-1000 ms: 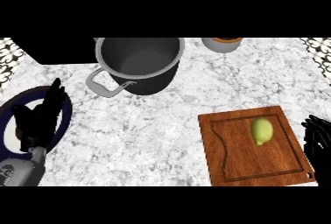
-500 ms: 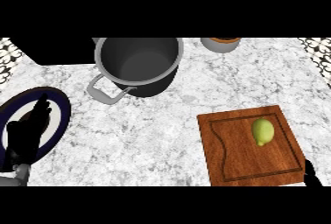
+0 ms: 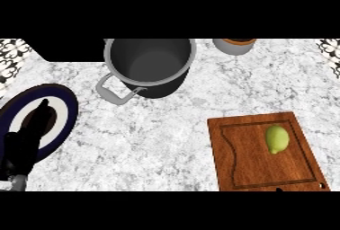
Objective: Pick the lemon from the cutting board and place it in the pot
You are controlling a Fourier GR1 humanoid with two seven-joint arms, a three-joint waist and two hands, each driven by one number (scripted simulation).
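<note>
The lemon [image 3: 277, 138], long axis pointing away, lies well right of the straight-fingered left hand [image 3: 23, 148] — nearer the right hand [image 3: 323, 184], whose state I cannot tell.

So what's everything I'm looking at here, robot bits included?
counter: one, white-grey marble, under everything
pot: one, grey, empty, top centre
small bowl: one, grey with brown inside, top edge, right of the pot
plate: one, dark blue with white ring and brown centre, left side
cutting board: one, brown wood, lower right
lemon: one, yellow-green, on the cutting board
left hand: one, black, open, over the plate
right hand: only a black speck at the middle of the cutting board's bottom edge
</note>
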